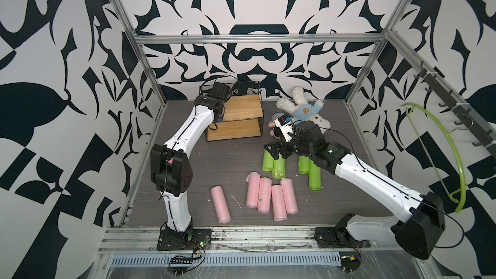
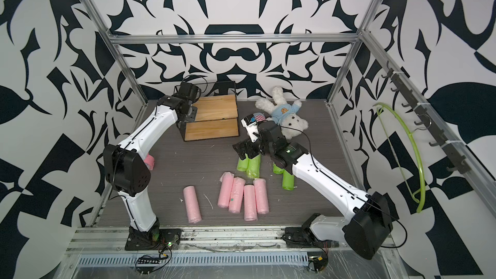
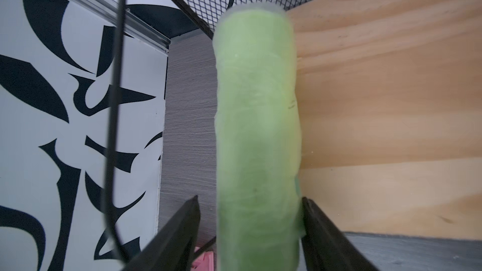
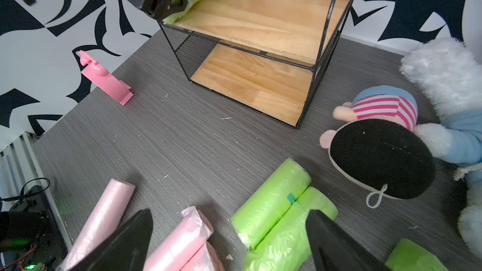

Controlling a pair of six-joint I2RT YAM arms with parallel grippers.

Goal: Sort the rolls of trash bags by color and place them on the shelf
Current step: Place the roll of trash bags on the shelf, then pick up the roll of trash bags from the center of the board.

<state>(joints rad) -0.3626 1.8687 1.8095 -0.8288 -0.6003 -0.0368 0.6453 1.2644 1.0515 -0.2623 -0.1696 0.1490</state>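
Rolls of trash bags [image 2: 249, 202], soft film-wrapped cylinders in lime green and pale pink, are split between the grey wood-grain tabletop [image 1: 214, 162] and the two-tier shelf [image 1: 241, 108] of light wooden boards in a black wire frame.

One lime-green roll [image 3: 255, 126] lies on the shelf's upper board at its left end, pointing toward the mesh back. The left pincer [image 3: 250, 199] straddles that roll's near end with its jaws parted. One finger stands clear of the film with a gap showing and the other sits right at the roll's side, so it has no squeeze on the roll.

Four more lime-green rolls [image 1: 279, 167] lie on the tabletop in two pairs, partly under the right arm. The right pincer [image 4: 229, 212] hangs well above the far ends of the left pair, its jaws spread wide and nothing between them.

Five pale-pink rolls lie nearer the arm bases: four [image 1: 271, 199] side by side and one [image 1: 220, 205] apart to their left.

A white plush rabbit in a light-blue shirt [image 1: 303, 108] lies right of the shelf, with a small black-headed plush doll [image 4: 383, 152] just beside it. A pink plastic object [image 4: 104, 79] stands near the left wall.
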